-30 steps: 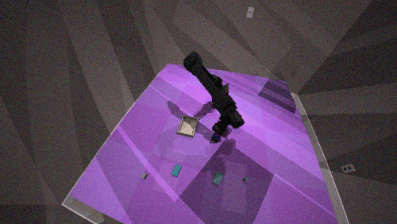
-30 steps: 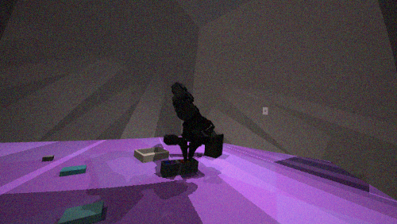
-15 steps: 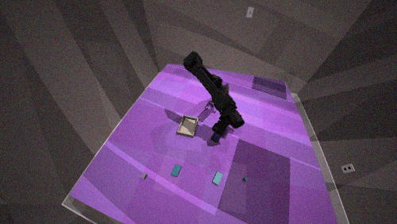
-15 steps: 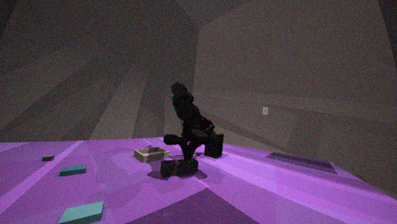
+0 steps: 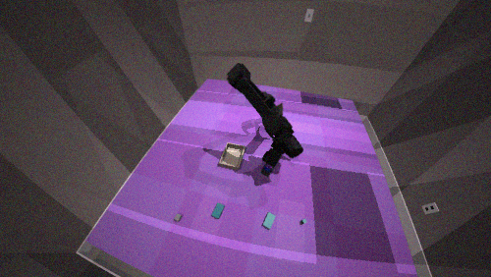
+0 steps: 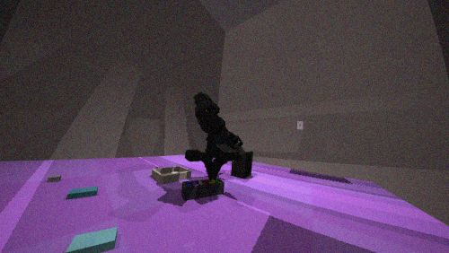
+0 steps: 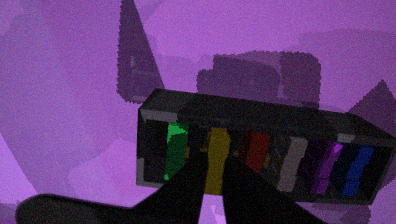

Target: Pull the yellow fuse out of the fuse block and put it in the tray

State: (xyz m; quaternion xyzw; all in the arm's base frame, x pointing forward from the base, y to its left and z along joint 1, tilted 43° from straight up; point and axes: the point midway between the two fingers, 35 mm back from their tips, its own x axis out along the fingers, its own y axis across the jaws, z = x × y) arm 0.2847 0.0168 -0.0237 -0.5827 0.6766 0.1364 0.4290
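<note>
Jaws (image 6: 213,178): one pair, black, clenched on the yellow fuse (image 7: 217,160), one finger to each side of it. I have them pointing down over the block.

Yellow fuse: one, in its slot in the fuse block (image 5: 266,170) (image 6: 202,190) (image 7: 280,112), between the green fuse (image 7: 176,152) and the red fuse (image 7: 257,150). In my wrist view its long axis runs up and down the picture, across the block's length and nearly parallel to its neighbours. Both neighbours stand close beside the fingers; I judge that the pull must go straight up, with no sideways drift, until the fuse clears the block.

Further fuses, same row: white (image 7: 293,164), purple (image 7: 328,167), blue (image 7: 357,170).

Tray (image 5: 221,161) (image 6: 171,178): one, pale, shallow, open-topped; to the left of the block in the top view, apart from it. No yellow fuse in it.

Surface (image 5: 147,196) (image 6: 148,233) (image 7: 75,100): purple, crossed by paler bands and dark patches. Two flat teal blocks (image 5: 218,210) (image 6: 83,193), well apart from the work.

Room: dim, grey-brown walls, a pale plate (image 5: 308,15) (image 6: 300,125) on one.
</note>
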